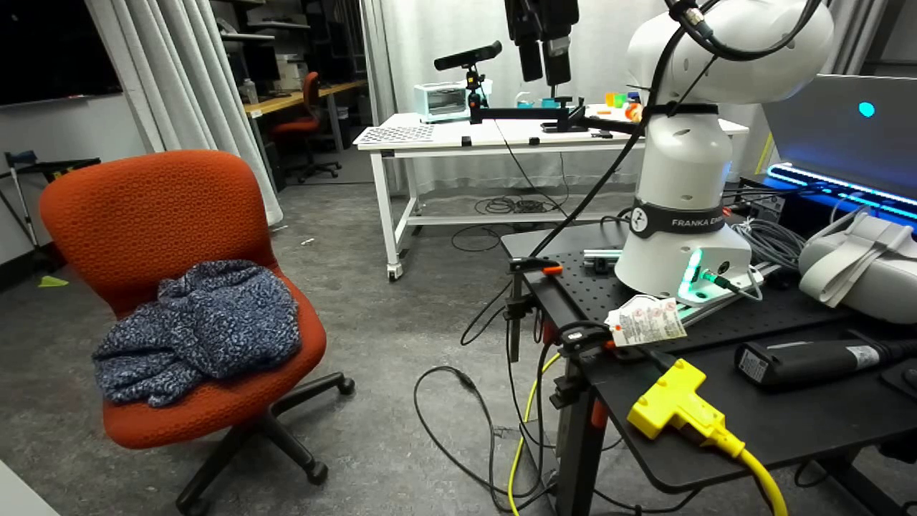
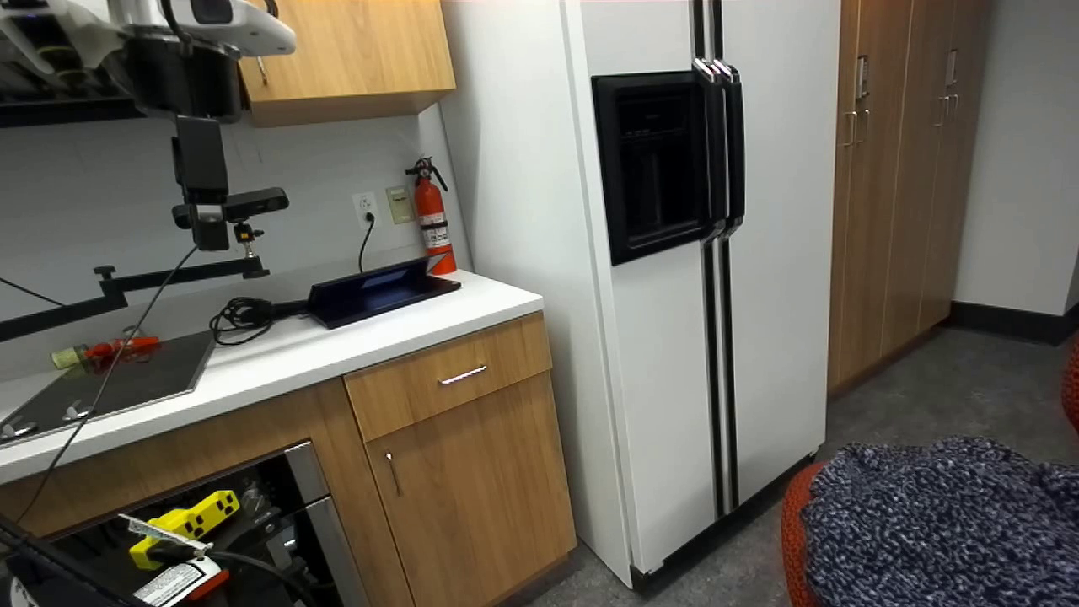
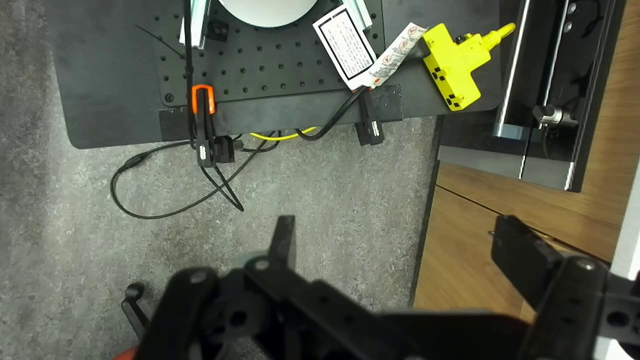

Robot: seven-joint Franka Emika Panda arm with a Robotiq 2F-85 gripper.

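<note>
The hand (image 3: 393, 232), its 2 fingers (image 3: 520, 257) spread wide around nothing, hangs high above the gray floor (image 3: 345, 200).

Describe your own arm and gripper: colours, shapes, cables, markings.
The arm is white and smoothly rounded, with black cables looping outside. Low down, a black band is lettered FRANKA in pale capitals beside a round logo; a green light glows below. The gripper is black, with two blocky fingers, one showing a silvery patch.

Matt jaws; rough, nubbly cloth (image 1: 208, 331)
</note>
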